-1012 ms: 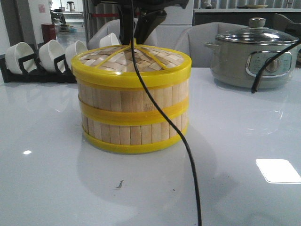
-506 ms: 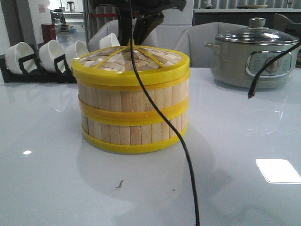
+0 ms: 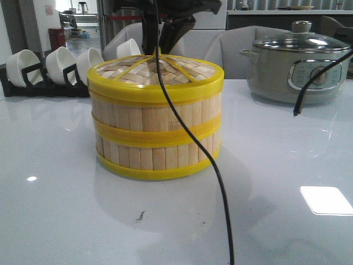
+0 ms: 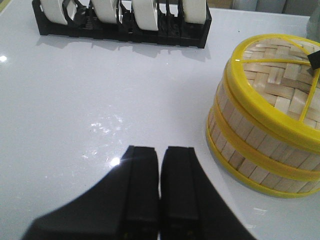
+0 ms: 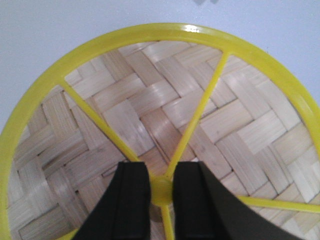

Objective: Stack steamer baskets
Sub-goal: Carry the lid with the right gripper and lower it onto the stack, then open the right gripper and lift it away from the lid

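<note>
Our right hand [image 5: 161,192] sat directly above the lid [image 3: 156,72], pinching its centre hub atop the stacked steamer baskets [image 3: 157,130] on the counter [image 3: 276,165]; our left hand [image 4: 159,187], fingers together and empty, stood well aside.

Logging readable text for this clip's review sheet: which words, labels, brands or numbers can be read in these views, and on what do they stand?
No text can be read in any view.
Grey-green electric pot: its control panel carries markings, too small and blurred to read.
Wall sign far left in the background: blurred, unreadable.
Steamer baskets, woven lid and white bowls: no print visible.
</note>
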You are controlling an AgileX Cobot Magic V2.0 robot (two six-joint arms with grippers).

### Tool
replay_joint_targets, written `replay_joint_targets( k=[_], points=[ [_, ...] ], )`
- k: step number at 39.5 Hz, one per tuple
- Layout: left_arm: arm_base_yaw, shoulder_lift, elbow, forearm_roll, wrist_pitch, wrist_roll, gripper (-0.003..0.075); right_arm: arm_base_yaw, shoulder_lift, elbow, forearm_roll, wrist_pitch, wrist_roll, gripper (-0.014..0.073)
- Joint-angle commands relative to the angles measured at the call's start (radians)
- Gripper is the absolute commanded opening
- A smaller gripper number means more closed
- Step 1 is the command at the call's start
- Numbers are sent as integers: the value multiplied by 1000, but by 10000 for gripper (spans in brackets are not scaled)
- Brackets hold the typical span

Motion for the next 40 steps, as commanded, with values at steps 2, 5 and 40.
replay_joint_targets(
  k=[2, 5, 40],
  points=[
    [1, -8, -32, -5, -76, -5, 97, -6, -64, -36, -16, -67, -4, 333],
    [1, -8, -32, -5, -76, -5, 97, -6, -64, -36, -16, -77, -4, 393],
    [1, -8, -32, -5, -76, -5, 97, -261, -553, 343, -163, -340, -4, 396]
  ],
)
